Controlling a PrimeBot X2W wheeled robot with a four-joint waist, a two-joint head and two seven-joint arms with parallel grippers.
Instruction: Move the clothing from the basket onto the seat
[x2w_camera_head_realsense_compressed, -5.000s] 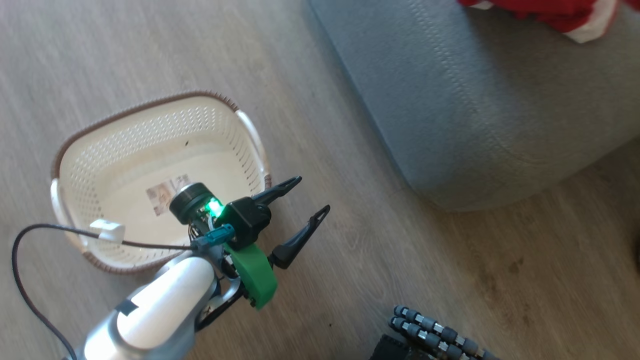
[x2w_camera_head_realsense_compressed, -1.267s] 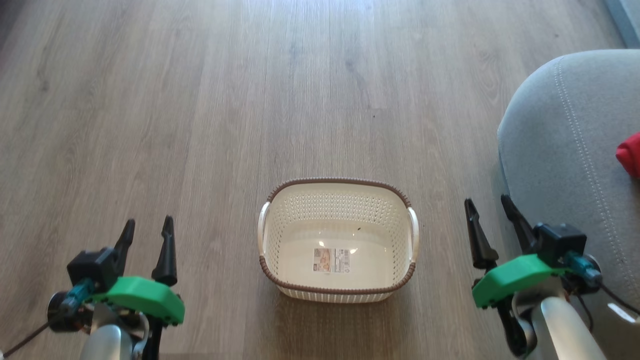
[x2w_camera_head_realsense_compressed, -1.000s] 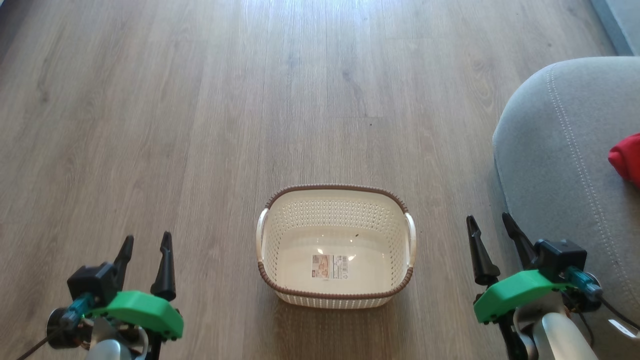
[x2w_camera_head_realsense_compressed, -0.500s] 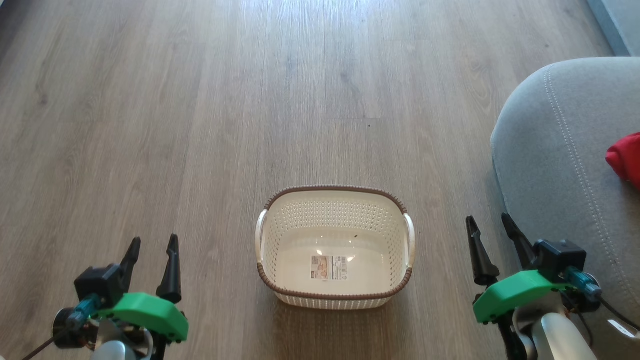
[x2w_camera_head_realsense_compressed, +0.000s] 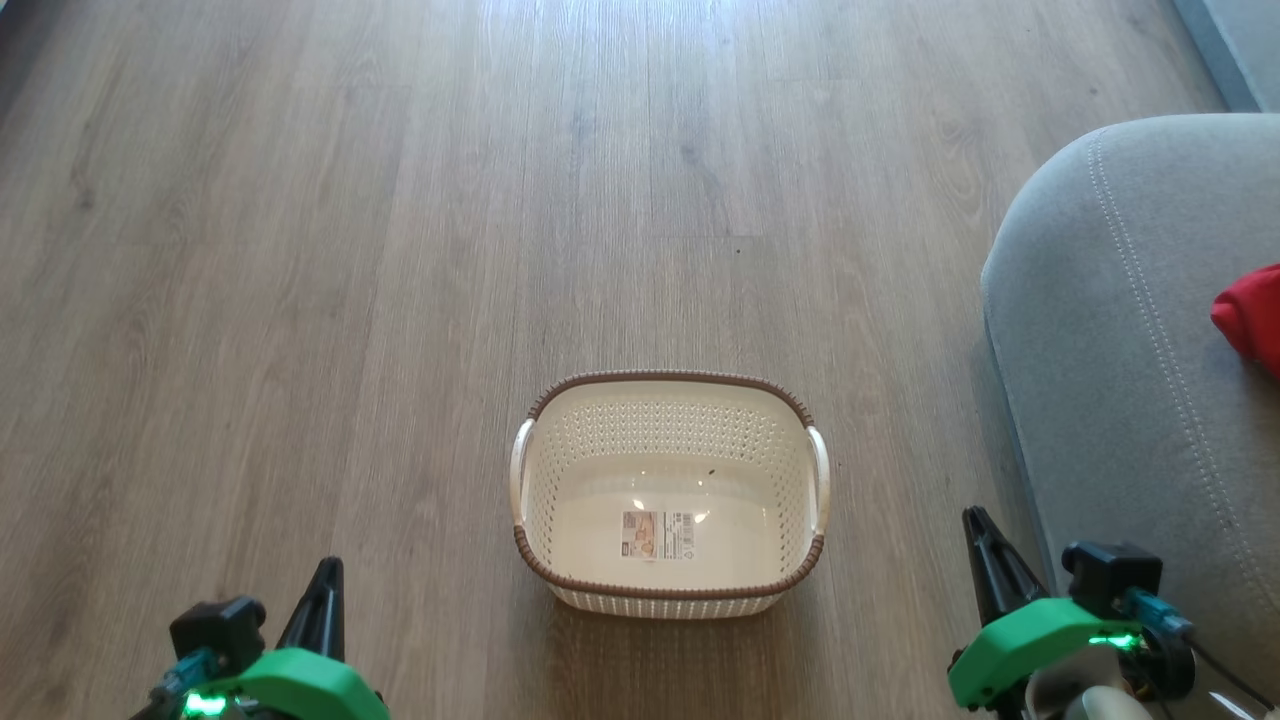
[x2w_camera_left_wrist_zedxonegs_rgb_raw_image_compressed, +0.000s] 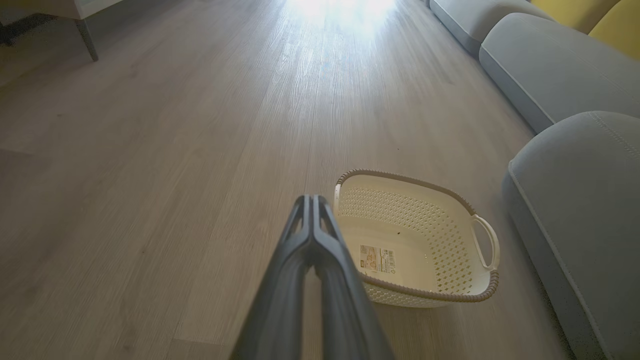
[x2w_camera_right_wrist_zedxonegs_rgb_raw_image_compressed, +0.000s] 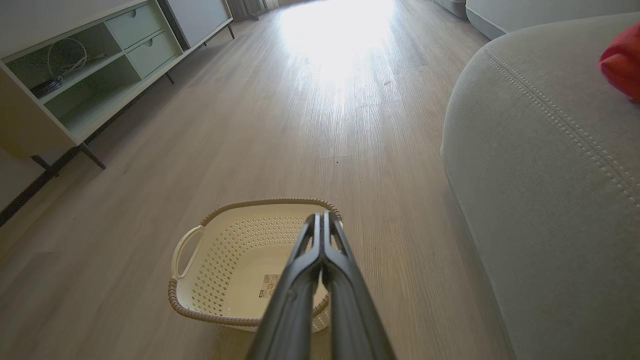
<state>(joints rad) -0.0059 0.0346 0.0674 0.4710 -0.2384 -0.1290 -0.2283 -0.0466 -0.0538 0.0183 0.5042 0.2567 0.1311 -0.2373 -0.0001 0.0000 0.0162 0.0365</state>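
The cream basket (x2w_camera_head_realsense_compressed: 668, 392) with its brown rim stands on the wood floor, holding nothing but a label; it also appears in the wrist views as the basket (x2w_camera_left_wrist_zedxonegs_rgb_raw_image_compressed: 475, 250) (x2w_camera_right_wrist_zedxonegs_rgb_raw_image_compressed: 190, 280). The grey seat (x2w_camera_head_realsense_compressed: 1120, 340) rises at the right, and a corner of the red clothing (x2w_camera_head_realsense_compressed: 1250, 315) lies on it at the frame edge, also seen as the clothing (x2w_camera_right_wrist_zedxonegs_rgb_raw_image_compressed: 622, 62) on the seat (x2w_camera_right_wrist_zedxonegs_rgb_raw_image_compressed: 540, 165). My left gripper (x2w_camera_head_realsense_compressed: 325, 590) sits at the lower left, shut and holding nothing, fingers together (x2w_camera_left_wrist_zedxonegs_rgb_raw_image_compressed: 310, 205). My right gripper (x2w_camera_head_realsense_compressed: 985, 545) at the lower right is shut as well, tips touching (x2w_camera_right_wrist_zedxonegs_rgb_raw_image_compressed: 320, 220).
A low white cabinet with drawers and open shelves (x2w_camera_right_wrist_zedxonegs_rgb_raw_image_compressed: 85, 75) stands along the wall to the left. More grey sofa cushions (x2w_camera_left_wrist_zedxonegs_rgb_raw_image_compressed: 550, 65) and a yellow cushion (x2w_camera_left_wrist_zedxonegs_rgb_raw_image_compressed: 615, 25) lie beyond the seat. Wood floor (x2w_camera_head_realsense_compressed: 400, 250) stretches ahead.
Both grippers have shut from open and dropped lower in the head view. Basket, seat and clothing have stayed put.
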